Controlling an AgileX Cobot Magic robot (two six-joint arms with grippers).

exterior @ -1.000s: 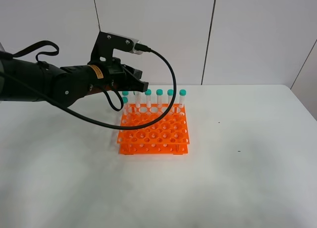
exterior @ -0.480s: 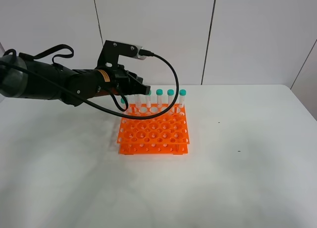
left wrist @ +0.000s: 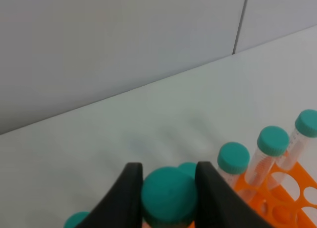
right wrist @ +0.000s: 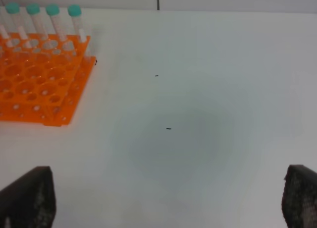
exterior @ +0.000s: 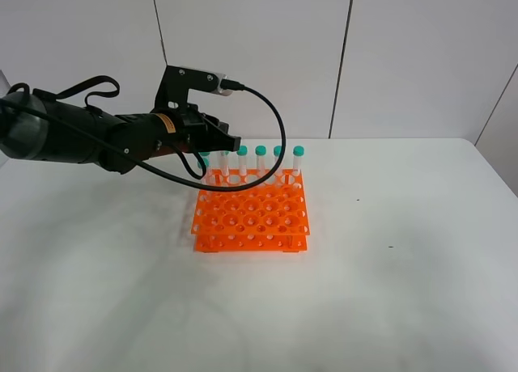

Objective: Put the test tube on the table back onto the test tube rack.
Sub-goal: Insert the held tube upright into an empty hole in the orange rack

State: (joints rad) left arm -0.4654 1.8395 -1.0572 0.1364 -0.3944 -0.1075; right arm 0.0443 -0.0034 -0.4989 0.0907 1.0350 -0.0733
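Note:
My left gripper [exterior: 215, 145] hangs over the back-left corner of the orange test tube rack [exterior: 251, 214]. In the left wrist view the gripper [left wrist: 169, 188] is shut on the teal cap of the test tube [left wrist: 168, 200], held upright between both black fingers [left wrist: 130, 196]. I cannot tell whether its tip is in a hole. Several other teal-capped tubes [exterior: 261, 158] stand in the rack's back row and also show in the left wrist view [left wrist: 234, 158]. My right gripper [right wrist: 166, 200] is open and empty above the bare table [right wrist: 198, 114], to the right of the rack [right wrist: 39, 84].
The white table [exterior: 388, 267] spreads around the rack on all sides. A grey panelled wall [exterior: 259, 57] stands behind the table. The left arm's black cable [exterior: 279, 137] loops over the rack's back row.
My left gripper with the tube has come down a little over the rack's back-left corner, then shifted slightly left. The rack and its tubes have not moved.

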